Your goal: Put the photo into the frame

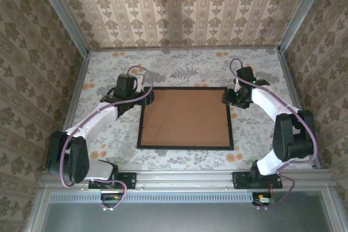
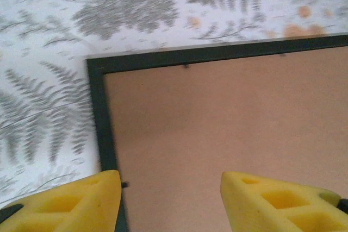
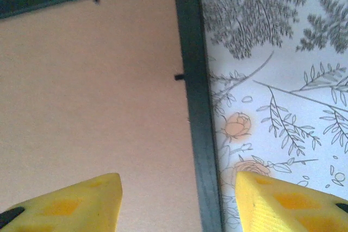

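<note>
The black frame (image 1: pixel 185 147) lies flat in the middle of the table with a plain brown backing board (image 1: pixel 185 117) filling it. The photo is hidden or out of view. My left gripper (image 1: pixel 145 99) hovers open at the frame's far left corner; its yellow fingers (image 2: pixel 76 202) straddle the frame's left bar (image 2: pixel 98 107), with the board (image 2: pixel 228 118) between them. My right gripper (image 1: pixel 231 99) hovers open at the far right corner. There the frame's right bar (image 3: pixel 193 80) runs between the open fingers (image 3: pixel 283 202), beside the board (image 3: pixel 92 80).
A floral tablecloth (image 1: pixel 255 69) covers the table, which is walled by patterned panels with metal rails on the left, right and back. Small black tabs (image 3: pixel 178 76) sit along the frame's inner edge. Open cloth surrounds the frame on all sides.
</note>
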